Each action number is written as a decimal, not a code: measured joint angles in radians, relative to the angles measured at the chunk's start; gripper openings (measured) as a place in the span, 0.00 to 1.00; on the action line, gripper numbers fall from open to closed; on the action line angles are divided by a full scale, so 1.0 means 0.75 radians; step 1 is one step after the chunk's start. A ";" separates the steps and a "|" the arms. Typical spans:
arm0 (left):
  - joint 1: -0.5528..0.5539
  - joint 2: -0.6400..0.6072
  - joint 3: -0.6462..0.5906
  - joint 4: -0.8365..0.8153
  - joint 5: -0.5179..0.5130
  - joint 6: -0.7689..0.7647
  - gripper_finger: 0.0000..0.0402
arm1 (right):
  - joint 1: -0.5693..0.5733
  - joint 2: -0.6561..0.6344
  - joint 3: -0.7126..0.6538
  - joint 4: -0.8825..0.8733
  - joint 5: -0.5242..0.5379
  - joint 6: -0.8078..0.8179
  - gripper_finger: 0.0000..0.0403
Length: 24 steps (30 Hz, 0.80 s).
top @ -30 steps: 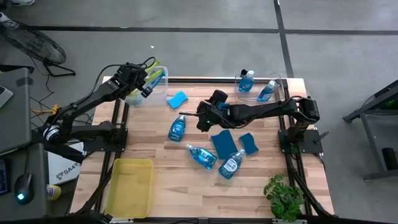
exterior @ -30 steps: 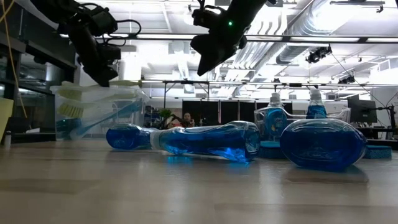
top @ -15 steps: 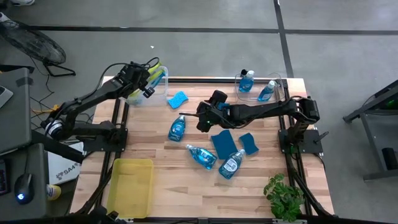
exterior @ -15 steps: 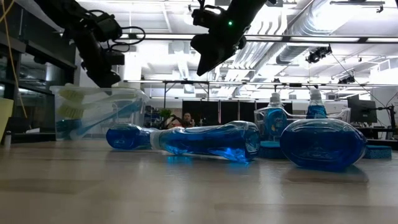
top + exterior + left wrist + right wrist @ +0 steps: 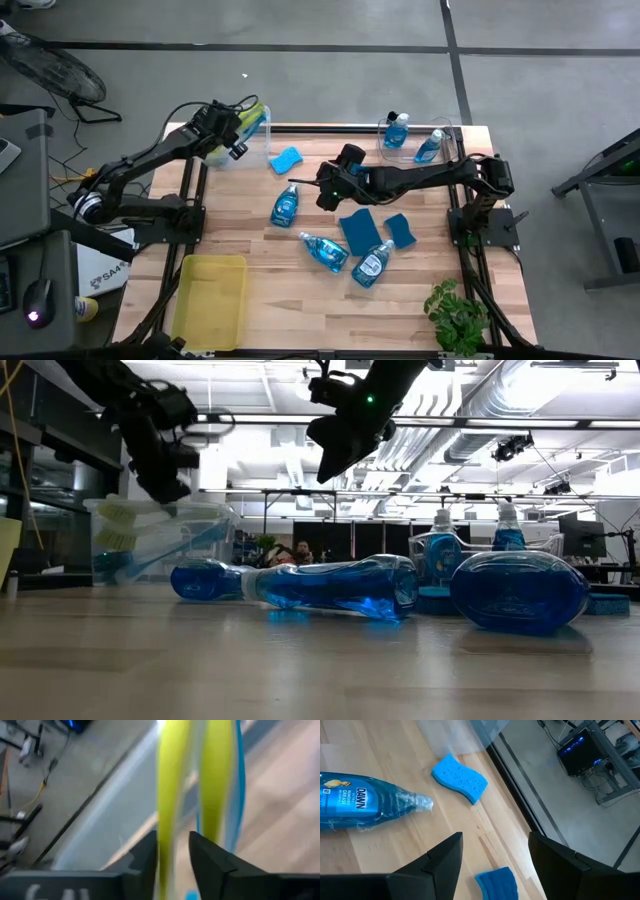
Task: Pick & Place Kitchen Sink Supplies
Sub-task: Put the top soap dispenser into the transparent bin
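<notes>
My left gripper [image 5: 238, 132] hangs over a clear bin [image 5: 252, 145] at the table's far left. The bin holds yellow-green-handled dish brushes [image 5: 254, 114], their heads [image 5: 117, 512] toward the bin's left wall. In the left wrist view one brush handle [image 5: 167, 795] runs between my parted fingers [image 5: 174, 856], and a second handle [image 5: 217, 780] lies beside it. My right gripper [image 5: 325, 192] hovers open over the table's middle, above a soap bottle [image 5: 365, 802] and near a blue sponge [image 5: 460, 777]. My left gripper has a brush handle [image 5: 166, 837] between its fingers, which slant down from the left into the bin and lie across it. A gap shows between the handle and one finger [image 5: 207, 860]. I cannot tell whether the other finger touches it.
Three soap bottles [image 5: 285, 205] [image 5: 322, 250] [image 5: 370, 265] and two flat sponges [image 5: 357, 230] [image 5: 400, 230] lie around the table's middle. Another clear bin [image 5: 415, 140] at the far right holds two bottles. A yellow tray [image 5: 210, 295] sits near left, a plant [image 5: 455, 310] near right.
My left gripper has sunk a little toward the bin. The brush handle that lay level above the bin's rim in the low view a second ago now shows lower, inside the bin.
</notes>
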 joint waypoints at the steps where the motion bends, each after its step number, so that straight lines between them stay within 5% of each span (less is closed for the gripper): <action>1: 0.000 0.007 0.010 -0.016 -0.004 -0.002 0.32 | 0.000 0.000 0.000 0.000 -0.001 0.000 0.55; 9: 0.001 -0.008 0.059 -0.096 -0.005 -0.047 0.51 | -0.003 0.000 0.000 -0.009 -0.054 -0.003 0.55; 16: 0.001 -0.065 0.060 -0.107 0.017 -0.067 0.52 | -0.003 0.000 0.000 -0.010 -0.083 -0.011 0.55; 24: 0.000 -0.192 0.062 -0.121 0.259 -0.124 0.52 | -0.006 0.073 0.001 0.026 -0.367 -0.226 0.55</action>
